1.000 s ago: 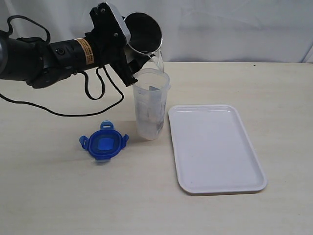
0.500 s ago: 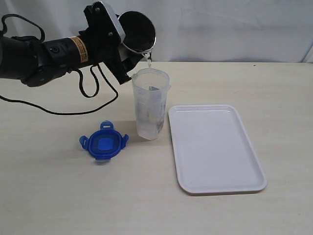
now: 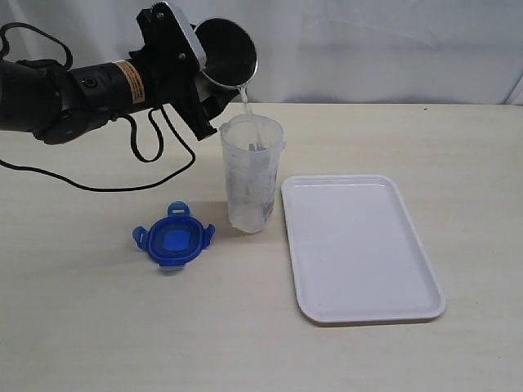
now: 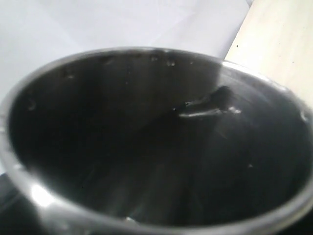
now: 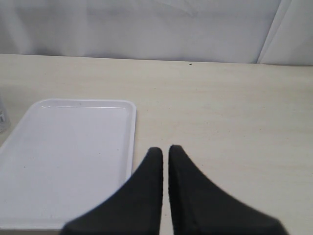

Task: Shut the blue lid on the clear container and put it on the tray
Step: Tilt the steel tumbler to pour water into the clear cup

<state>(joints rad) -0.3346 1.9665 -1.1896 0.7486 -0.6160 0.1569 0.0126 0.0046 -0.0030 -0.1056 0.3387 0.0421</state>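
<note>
The clear container [image 3: 251, 175] stands upright and open on the table, just left of the white tray [image 3: 359, 245]. The blue lid [image 3: 173, 238] lies flat on the table to the container's front left. My left gripper [image 3: 211, 83] is shut on a steel tumbler [image 3: 225, 53], tilted above the container's mouth, and a thin stream of water runs from it into the container. The tumbler's dark inside [image 4: 146, 147] fills the left wrist view and hides the jaws. My right gripper [image 5: 165, 149] is shut and holds nothing, over the table beside the tray [image 5: 68, 156].
A black cable [image 3: 122, 184] loops from the left arm across the table's back left. A white backdrop stands behind the table. The right arm is outside the exterior view.
The left arm has shifted the tumbler slightly left over the container's mouth, and the water stream now shows clearly. The right gripper stays as it was.
</note>
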